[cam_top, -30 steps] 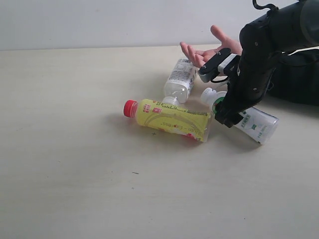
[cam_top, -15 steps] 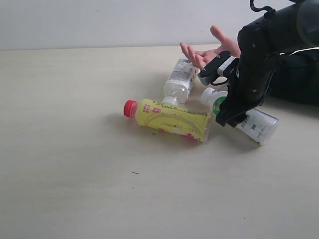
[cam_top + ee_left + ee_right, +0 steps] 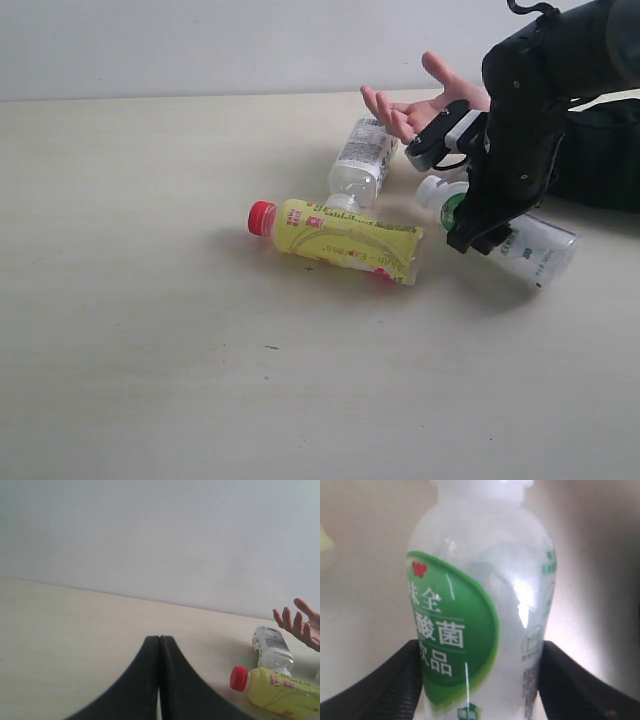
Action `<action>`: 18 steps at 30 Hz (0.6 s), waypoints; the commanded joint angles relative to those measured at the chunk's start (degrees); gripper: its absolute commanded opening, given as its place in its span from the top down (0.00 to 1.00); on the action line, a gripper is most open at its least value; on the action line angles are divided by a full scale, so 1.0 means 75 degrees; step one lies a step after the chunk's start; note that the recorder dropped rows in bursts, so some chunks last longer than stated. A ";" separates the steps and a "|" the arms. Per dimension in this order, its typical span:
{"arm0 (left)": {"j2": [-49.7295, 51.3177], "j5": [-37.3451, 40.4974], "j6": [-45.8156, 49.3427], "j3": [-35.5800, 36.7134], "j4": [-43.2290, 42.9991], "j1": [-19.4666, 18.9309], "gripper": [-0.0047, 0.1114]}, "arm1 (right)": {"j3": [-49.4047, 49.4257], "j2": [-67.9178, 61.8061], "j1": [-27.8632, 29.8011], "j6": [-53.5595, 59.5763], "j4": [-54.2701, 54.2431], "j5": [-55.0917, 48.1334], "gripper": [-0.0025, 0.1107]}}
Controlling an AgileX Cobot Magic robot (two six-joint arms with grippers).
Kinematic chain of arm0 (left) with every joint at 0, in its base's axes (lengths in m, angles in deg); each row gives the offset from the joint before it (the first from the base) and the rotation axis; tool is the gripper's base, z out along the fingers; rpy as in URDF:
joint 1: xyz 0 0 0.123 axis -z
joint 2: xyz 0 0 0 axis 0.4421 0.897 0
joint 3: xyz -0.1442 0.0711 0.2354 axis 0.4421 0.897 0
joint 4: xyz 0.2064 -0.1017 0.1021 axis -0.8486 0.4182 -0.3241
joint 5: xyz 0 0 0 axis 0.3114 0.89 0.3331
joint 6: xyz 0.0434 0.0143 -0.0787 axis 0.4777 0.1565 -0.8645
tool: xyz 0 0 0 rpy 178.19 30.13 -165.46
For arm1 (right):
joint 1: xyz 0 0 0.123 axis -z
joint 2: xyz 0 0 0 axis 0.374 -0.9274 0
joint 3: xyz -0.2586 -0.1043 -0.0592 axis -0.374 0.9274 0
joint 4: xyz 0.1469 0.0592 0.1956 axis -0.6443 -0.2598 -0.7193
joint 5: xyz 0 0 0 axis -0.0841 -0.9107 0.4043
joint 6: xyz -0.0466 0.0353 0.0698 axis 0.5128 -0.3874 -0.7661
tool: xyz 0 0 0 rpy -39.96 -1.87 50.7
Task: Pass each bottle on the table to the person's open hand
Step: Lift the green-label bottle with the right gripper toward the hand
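Now right hand (image 3: 478,235) pinching white-green bottle (image 3: 540,250) mid-body; hold grip firm, lift clr of table (image 3: 150,350) & go slow to person's open hand (image 3: 420,105)

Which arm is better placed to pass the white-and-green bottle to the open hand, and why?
Right. The right gripper grips the white-and-green bottle beside the open hand; the left gripper is shut, empty and farther off.

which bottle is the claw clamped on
The white-and-green bottle, white cap: the right claw grips its sides. The yellow bottle and the clear bottle lie free.
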 commanded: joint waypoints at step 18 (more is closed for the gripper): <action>-0.0043 -0.0080 0.0006 0.0000 -0.0039 0.0047 0.96 | 0.0021 0.2928 -0.0015 -0.0070 -0.0507 -0.2298 0.98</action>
